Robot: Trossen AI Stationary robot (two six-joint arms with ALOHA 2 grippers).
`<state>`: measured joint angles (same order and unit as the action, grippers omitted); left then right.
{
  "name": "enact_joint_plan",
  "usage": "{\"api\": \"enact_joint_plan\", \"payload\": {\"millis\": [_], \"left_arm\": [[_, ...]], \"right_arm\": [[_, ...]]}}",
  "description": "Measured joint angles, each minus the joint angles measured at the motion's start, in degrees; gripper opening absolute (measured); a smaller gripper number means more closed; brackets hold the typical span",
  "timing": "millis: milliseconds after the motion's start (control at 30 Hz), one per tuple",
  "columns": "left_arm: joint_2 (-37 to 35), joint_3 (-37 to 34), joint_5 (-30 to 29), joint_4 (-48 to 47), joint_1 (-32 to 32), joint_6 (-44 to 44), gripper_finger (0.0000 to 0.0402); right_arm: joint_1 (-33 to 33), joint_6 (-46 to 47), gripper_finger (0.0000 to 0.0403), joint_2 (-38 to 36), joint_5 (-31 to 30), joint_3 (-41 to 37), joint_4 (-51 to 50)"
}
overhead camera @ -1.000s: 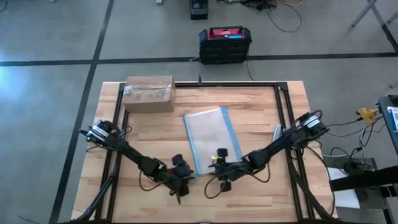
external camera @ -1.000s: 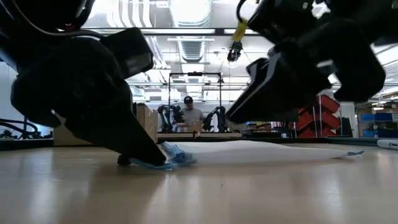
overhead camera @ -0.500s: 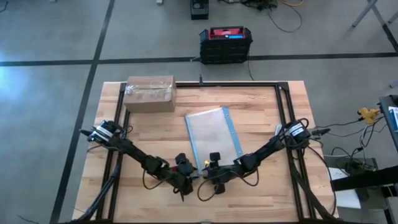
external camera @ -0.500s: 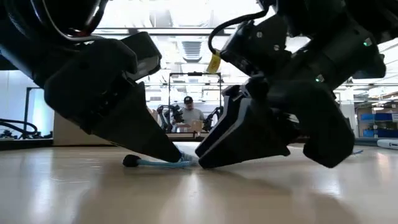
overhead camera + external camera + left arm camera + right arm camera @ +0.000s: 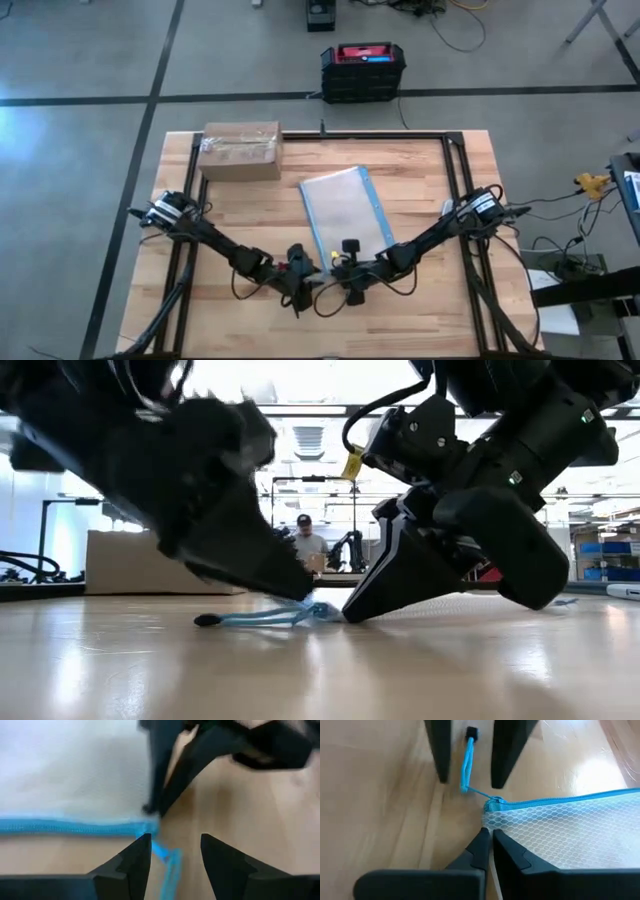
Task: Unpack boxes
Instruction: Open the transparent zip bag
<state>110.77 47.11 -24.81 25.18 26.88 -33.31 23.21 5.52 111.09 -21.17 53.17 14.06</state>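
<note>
Blue-edged and flat, the clear mesh plastic pouch (image 5: 345,213) is lying on the pale wooden table (image 5: 420,185), and both arms are meeting at its near corner, seemingly so that one can steady it while the other works the zipper. The right hand (image 5: 488,836) is pressing its fingers together on that corner of the mesh, and the left hand (image 5: 175,851) is straddling the thin blue zipper pull cord (image 5: 467,765) with fingers spread, not gripping it. Untouched, the brown corrugated cardboard box (image 5: 239,150) is sitting at the table's far left corner, well apart from both hands
</note>
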Motion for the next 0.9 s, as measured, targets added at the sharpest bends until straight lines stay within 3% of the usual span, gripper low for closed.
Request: {"api": "enact_joint_plan", "payload": {"millis": [267, 400, 533, 733, 900], "left_arm": [[5.22, 0.83, -0.56, 4.74, -2.6, -0.1, 0.0189], [5.34, 0.81, 0.02, 3.9, -2.9, -0.07, 0.0185], [4.78, 0.74, 1.92, 2.21, -3.09, -0.01, 0.0142], [4.84, 0.64, 0.4, 0.76, -3.48, -0.2, 0.0026], [4.89, 0.64, 0.08, 0.78, -3.75, -0.31, 0.0004]], "right_arm": [[0.06, 0.61, 0.0001, -0.27, -0.04, 0.04, -1.66], [0.41, 1.34, 0.0, -0.7, -0.09, 0.1, -3.37], [0.78, 1.99, 0.0, -1.95, -0.15, 0.04, -6.4], [1.15, 1.95, 0.0, -3.2, 0.17, -0.13, -7.47], [1.13, 1.93, 0.0, -3.31, 0.15, -0.13, -7.47]]}}
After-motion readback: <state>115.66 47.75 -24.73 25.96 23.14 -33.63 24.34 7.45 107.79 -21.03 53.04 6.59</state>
